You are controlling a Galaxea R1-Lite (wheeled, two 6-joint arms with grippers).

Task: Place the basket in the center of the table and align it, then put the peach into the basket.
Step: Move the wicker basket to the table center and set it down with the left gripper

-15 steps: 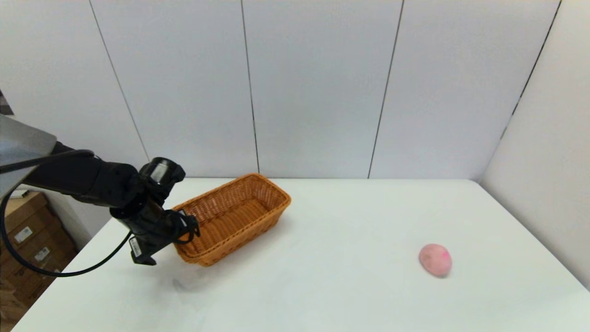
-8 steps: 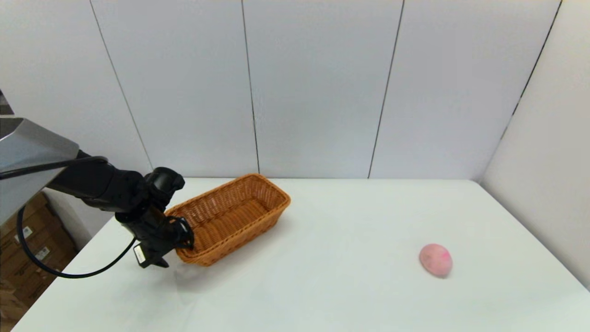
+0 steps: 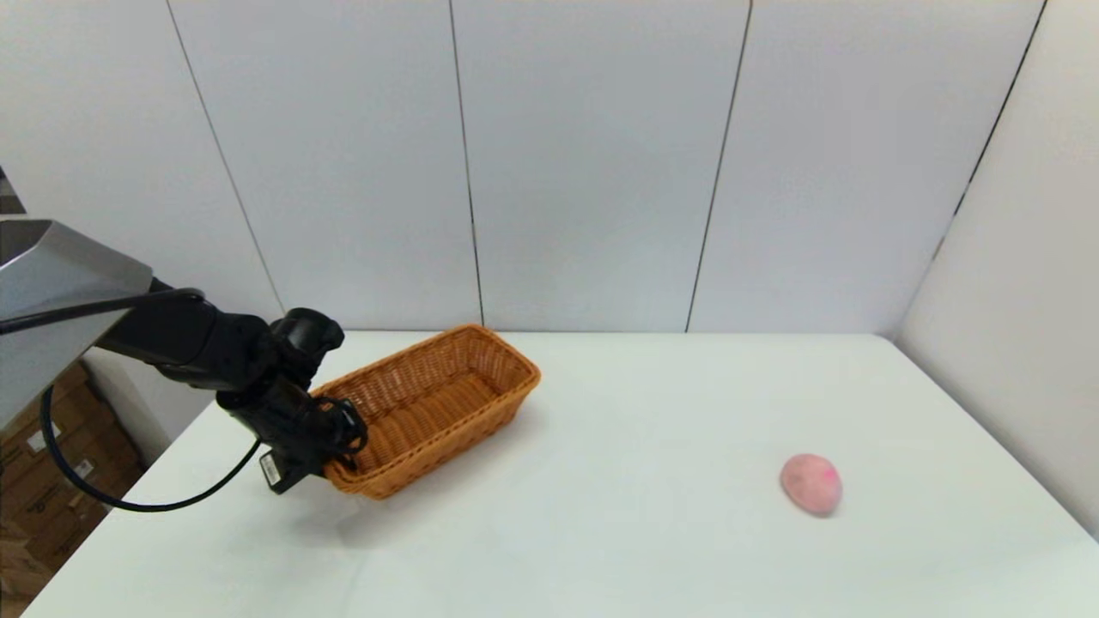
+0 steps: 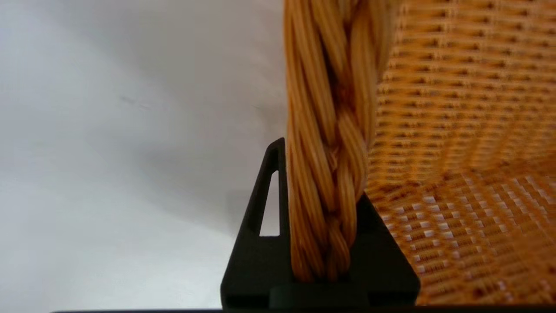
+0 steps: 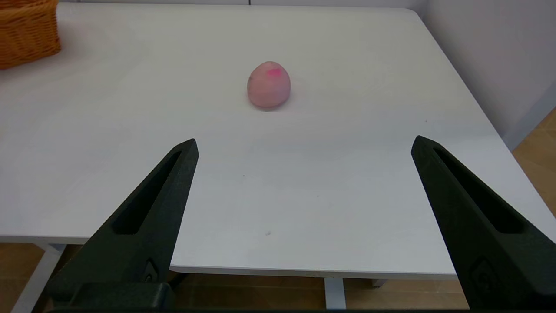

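Note:
The orange-brown wicker basket (image 3: 434,403) lies at an angle on the far left of the white table (image 3: 601,515). My left gripper (image 3: 336,439) is at the basket's near-left end. In the left wrist view this gripper (image 4: 323,174) is shut on the basket's braided rim (image 4: 330,130), with one black finger (image 4: 265,208) outside the wall. The pink peach (image 3: 810,483) lies alone on the right side of the table. My right gripper (image 5: 304,141) hangs open off the table's near edge, with the peach (image 5: 268,84) well ahead of it and a corner of the basket (image 5: 26,30) farther off.
Grey wall panels stand behind the table and along its right side. Cardboard boxes (image 3: 43,506) are stacked on the floor past the left edge. A black cable (image 3: 129,502) loops under my left arm. Bare white tabletop stretches between basket and peach.
My left gripper has moved in to the basket's near-left end and its fingers now straddle and grip the rim. Basket and peach stay about where they were.

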